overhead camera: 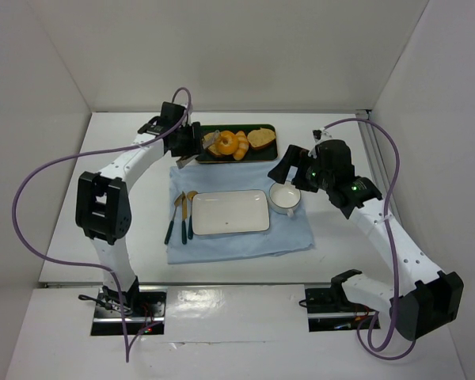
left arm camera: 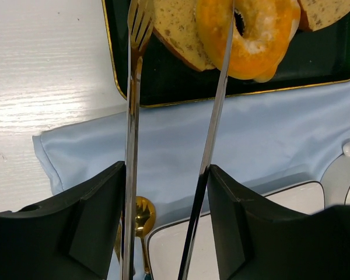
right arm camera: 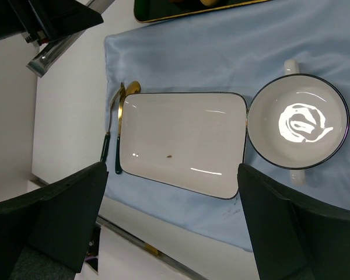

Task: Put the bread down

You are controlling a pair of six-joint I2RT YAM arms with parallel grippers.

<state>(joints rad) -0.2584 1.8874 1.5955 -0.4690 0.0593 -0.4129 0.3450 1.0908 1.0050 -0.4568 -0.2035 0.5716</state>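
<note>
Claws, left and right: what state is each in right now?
Left claw: closed on the tongs, whose arms reach to the bread.
Right claw: open, holding nothing.

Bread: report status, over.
Left fingers clamp tongs, tips straddling bread at tray. Right fingers open near cup. Nothing in the way.

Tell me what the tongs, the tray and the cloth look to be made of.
The tongs: polished metal, probably steel, with mirror-like reflections along both arms.
The tray: dark and glossy with a thin gold rim, perhaps lacquered metal or plastic. The look leaves it open.
The cloth: pale blue woven fabric with a soft satin-like sheen and gentle wrinkles.
</note>
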